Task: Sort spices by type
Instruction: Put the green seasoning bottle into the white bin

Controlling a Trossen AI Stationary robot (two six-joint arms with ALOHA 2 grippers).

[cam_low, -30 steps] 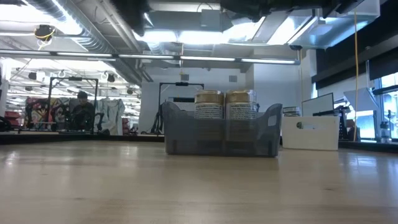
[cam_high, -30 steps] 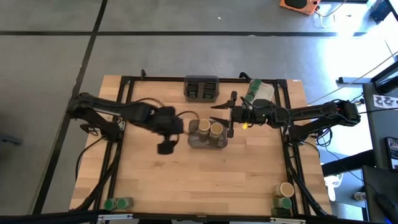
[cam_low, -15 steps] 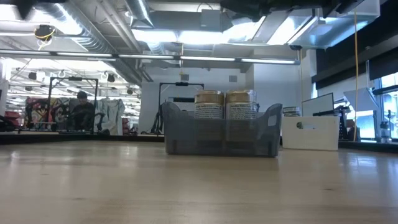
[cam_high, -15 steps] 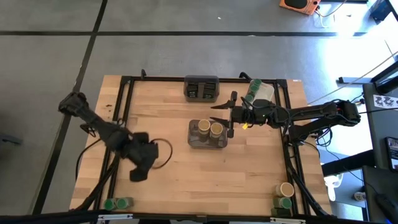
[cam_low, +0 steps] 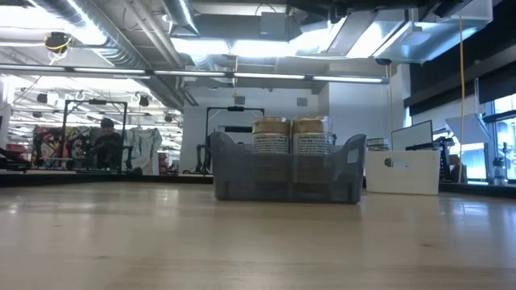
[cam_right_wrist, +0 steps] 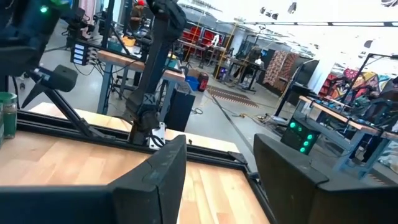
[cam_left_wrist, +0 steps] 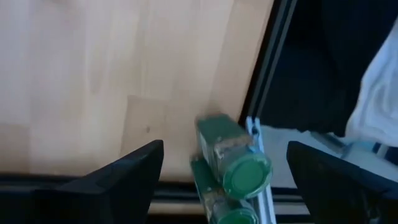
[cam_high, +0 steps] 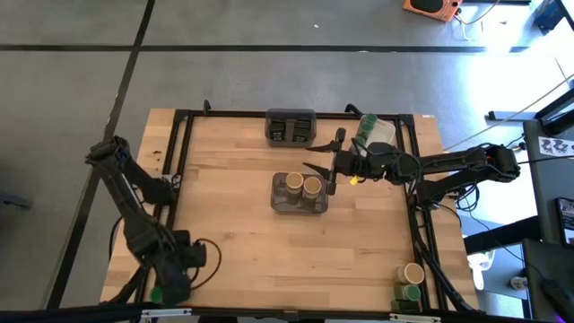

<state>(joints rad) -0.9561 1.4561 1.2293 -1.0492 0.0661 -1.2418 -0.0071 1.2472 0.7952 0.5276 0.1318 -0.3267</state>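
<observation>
Landmark throughout: grey bin [cam_high: 300,194] at mid-table, holding two tan-lidded jars [cam_high: 303,185] side by side, upright, labels showing over the bin wall in the low view.

Left gripper [cam_high: 170,285] far from the bin, down at the near left corner of the table [cam_high: 242,242], directly over the two green-lidded jars [cam_left_wrist: 239,168] that sit against the black frame rail [cam_left_wrist: 264,93] at the table's edge. Fingers [cam_left_wrist: 115,180] spread wide, one on each side of the jars, nothing between them gripped (seen from the left wrist camera, jars lying below and ahead of the tips).

Right gripper [cam_high: 330,170] just beside the bin's right far corner, raised above it, jaws partly apart and empty, fingers [cam_right_wrist: 155,174] with bare wood, frame and the workshop room beyond.

Behind the bin, at the far edge: a second grey bin with dark tins [cam_high: 291,126]. Right of that, a white tray [cam_high: 377,131] with green-lidded jars [cam_high: 364,126] lying in it. Well off toward the near right corner: one tan-lidded jar [cam_high: 413,272] and one green-lidded jar [cam_high: 410,292], close against the rail.

Broad bare wood in front of the bin and to both its sides; tight only along the near rail, where the corner jars crowd the edge.
</observation>
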